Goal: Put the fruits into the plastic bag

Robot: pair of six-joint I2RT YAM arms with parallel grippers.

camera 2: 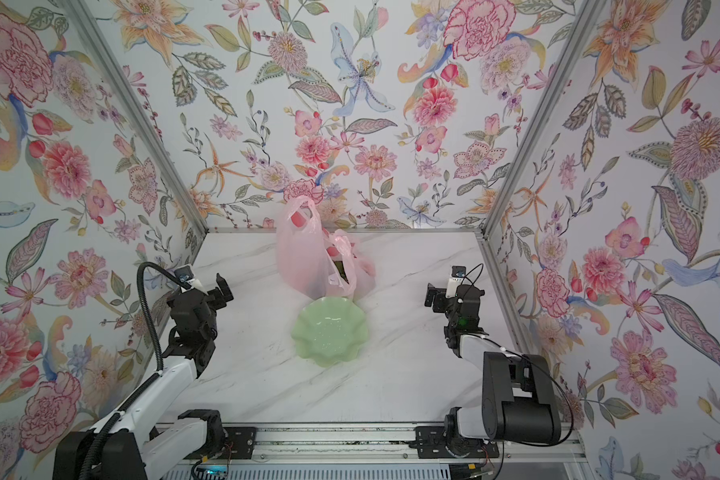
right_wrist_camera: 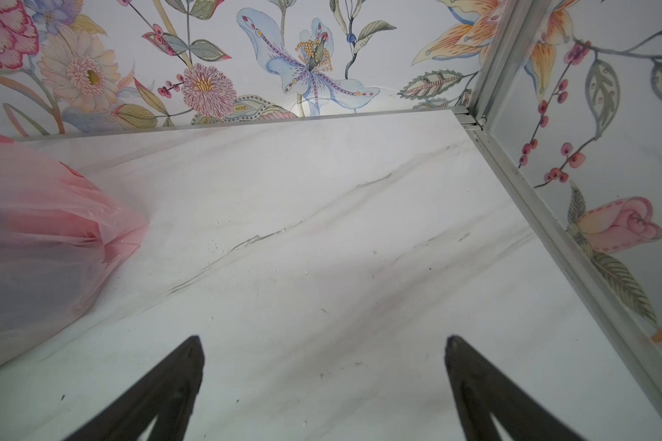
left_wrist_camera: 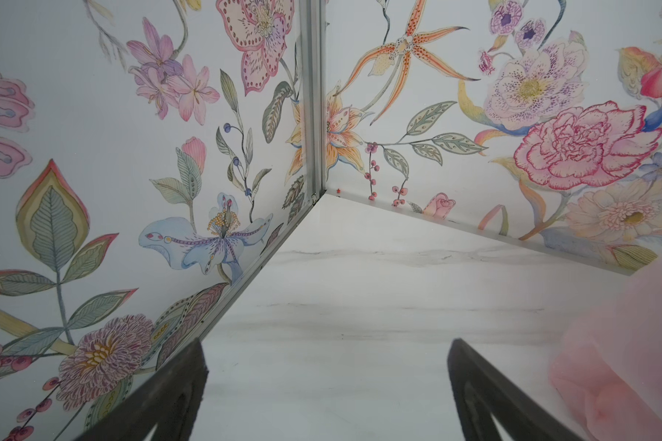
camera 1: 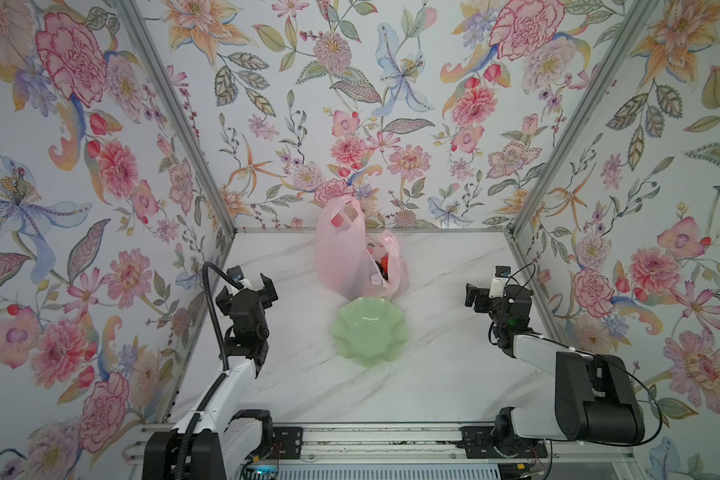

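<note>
We hold the left claw (left_wrist_camera: 327, 343) and right claw (right_wrist_camera: 323, 340) wide open, empty, clear of the plastic bag (camera 1: 341, 257), since the fruits (camera 1: 384, 264) seem bagged.

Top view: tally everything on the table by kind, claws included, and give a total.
Plastic bag: 1
Green dish: 1
Claws: 2, left claw and right claw, both open
Fruits: glimpsed inside the bag, too hidden to count
Total: 4, fruits aside

The plastic bag (camera 2: 304, 262) (fruits (camera 2: 342, 272) inside) stands just behind the green dish (camera 2: 329, 338).
</note>
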